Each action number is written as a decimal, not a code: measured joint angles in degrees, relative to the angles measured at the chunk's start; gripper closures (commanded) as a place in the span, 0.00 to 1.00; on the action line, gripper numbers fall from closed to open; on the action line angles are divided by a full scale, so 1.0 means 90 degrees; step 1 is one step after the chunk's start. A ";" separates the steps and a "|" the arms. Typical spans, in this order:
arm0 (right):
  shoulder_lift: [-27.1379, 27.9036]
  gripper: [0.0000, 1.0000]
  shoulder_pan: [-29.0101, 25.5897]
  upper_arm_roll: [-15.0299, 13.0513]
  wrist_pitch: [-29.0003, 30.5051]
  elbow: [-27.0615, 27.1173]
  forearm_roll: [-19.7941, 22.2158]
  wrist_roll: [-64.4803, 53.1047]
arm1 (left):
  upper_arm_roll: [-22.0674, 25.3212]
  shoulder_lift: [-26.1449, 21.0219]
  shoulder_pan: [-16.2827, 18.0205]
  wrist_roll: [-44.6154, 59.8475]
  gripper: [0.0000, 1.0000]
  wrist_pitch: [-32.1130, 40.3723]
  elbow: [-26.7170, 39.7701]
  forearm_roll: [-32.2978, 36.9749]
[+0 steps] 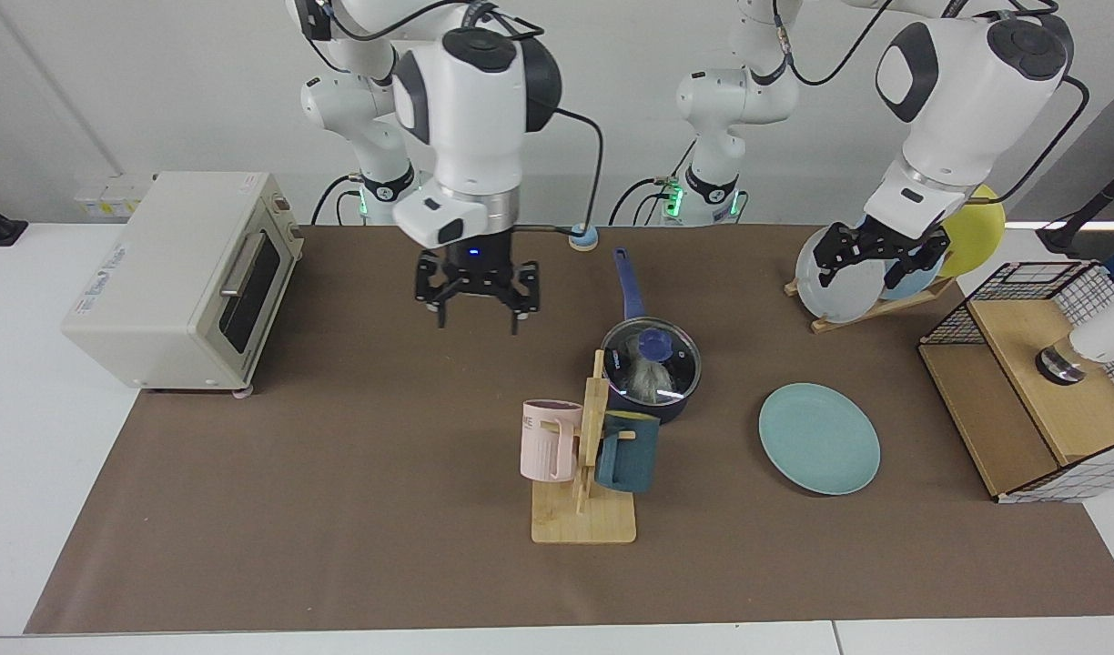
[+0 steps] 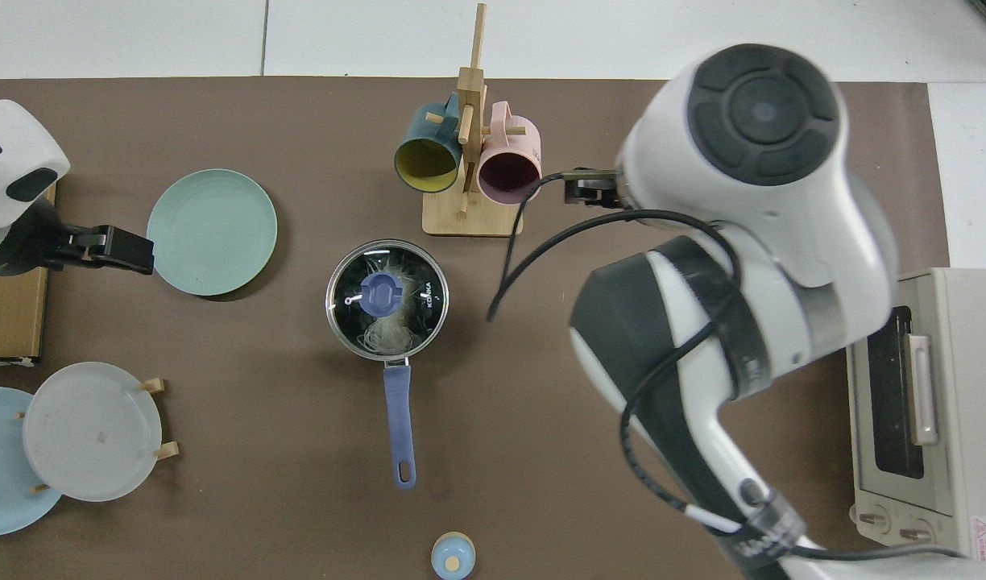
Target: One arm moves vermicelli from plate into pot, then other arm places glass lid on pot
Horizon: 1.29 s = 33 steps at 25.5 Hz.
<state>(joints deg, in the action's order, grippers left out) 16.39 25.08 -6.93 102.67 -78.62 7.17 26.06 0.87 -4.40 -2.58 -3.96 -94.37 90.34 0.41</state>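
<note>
We see a white table [image 1: 29,509] covered by a brown mat [image 1: 339,509], with a pale wall behind it. Going left to right in the facing view, one cream toaster oven [image 1: 179,277] sits at the mat's 9 o'clock edge. Next, the right end effector [image 1: 477,309] hangs above bare mat with its fingers spread and nothing between them. At 12 o'clock lies one small blue knob-like object [image 1: 582,237]. Near the middle, the pot [image 1: 653,400] stands with its blue handle pointing toward 12 o'clock; the glass lid [image 1: 651,362] sits on it, and the vermicelli [image 1: 648,380] shows through the glass. Just in front, at 6 o'clock of the pot, a wooden stand [image 1: 584,496] carries two mugs, one pink [image 1: 548,441] and one dark teal [image 1: 627,453], partly hiding the pot's near side. At the pot's 3 o'clock the plate [image 1: 819,438] lies flat and bare. Beyond it, the left end effector [image 1: 876,264] waits, released, in front of a rack [image 1: 871,309] holding three upright plates. At the far right stands one wire and wood crate [image 1: 1035,382].
</note>
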 measured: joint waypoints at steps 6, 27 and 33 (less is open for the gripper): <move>-0.0654 0.00 -0.1259 -0.0008 0.0343 -0.1056 -0.0014 -0.1263 | 0.0000 0.0000 0.0000 0.0000 0.00 0.0000 0.0000 0.0000; -0.1648 0.00 -0.2206 0.0170 -0.1060 -0.1759 -0.0510 -0.2689 | 0.0000 0.0000 0.0000 0.0000 0.00 0.0000 0.0000 0.0000; -0.1699 0.00 -0.2075 0.0188 -0.1186 -0.1780 -0.0510 -0.2689 | 0.0000 0.0000 0.0000 0.0000 0.00 0.0000 0.0000 0.0000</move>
<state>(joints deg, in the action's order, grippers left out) 1.10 6.41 -5.24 92.00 -94.65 2.58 1.86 0.87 -4.40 -2.58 -3.96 -94.37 90.34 0.41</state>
